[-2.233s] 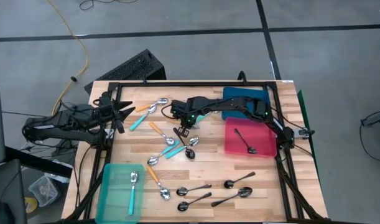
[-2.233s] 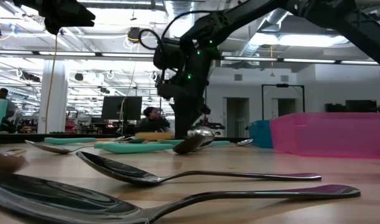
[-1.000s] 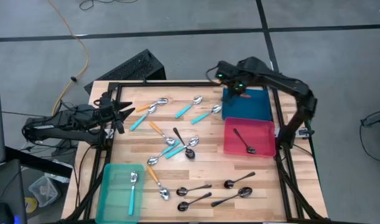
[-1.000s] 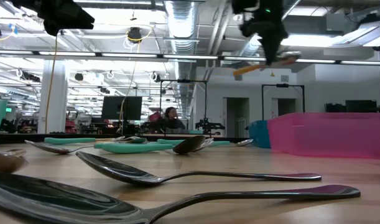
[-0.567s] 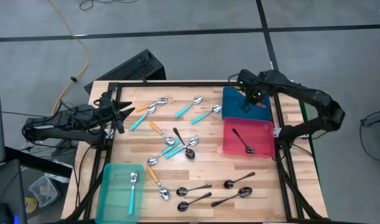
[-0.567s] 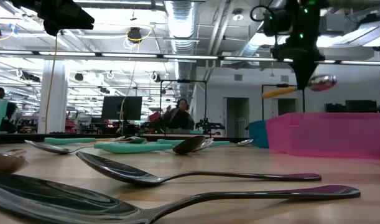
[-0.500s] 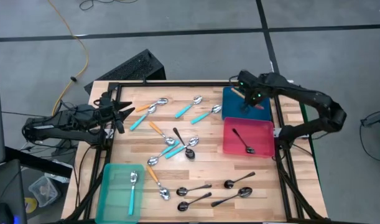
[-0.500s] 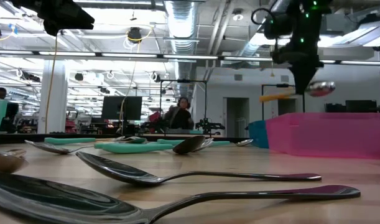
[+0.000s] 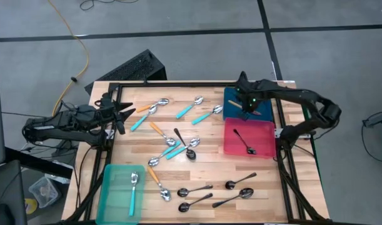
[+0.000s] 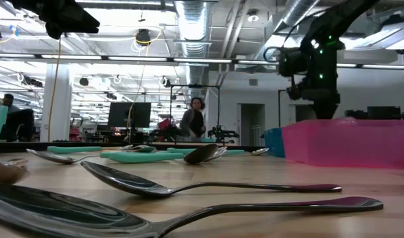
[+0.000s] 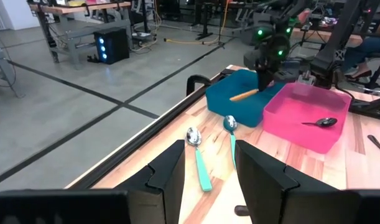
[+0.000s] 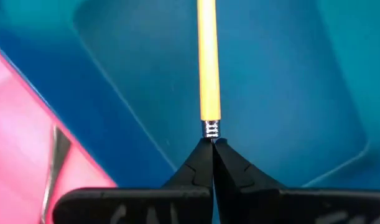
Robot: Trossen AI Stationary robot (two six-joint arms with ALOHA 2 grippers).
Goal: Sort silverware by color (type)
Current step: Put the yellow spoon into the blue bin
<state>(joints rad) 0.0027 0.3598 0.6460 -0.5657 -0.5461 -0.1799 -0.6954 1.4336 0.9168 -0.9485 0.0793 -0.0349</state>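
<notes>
R claw point(image 12: 211, 144) clenched on orange-handled spoon point(image 12: 208, 62) over blue bin point(image 9: 266, 100); L claw point(image 11: 205, 168) parted, empty.

**Colours on the table**

The table point(image 9: 209, 172) is pale striped wood. A dark blue bin point(image 9: 262, 112) sits beside a pink bin point(image 9: 266, 147); a mint green tray point(image 9: 112, 194) is near the front. Spoons have teal point(image 9: 185, 110), orange point(image 9: 155, 128) or dark handles point(image 9: 231, 197) (bowls shiny silver, but dark on the dark-handled ones).
</notes>
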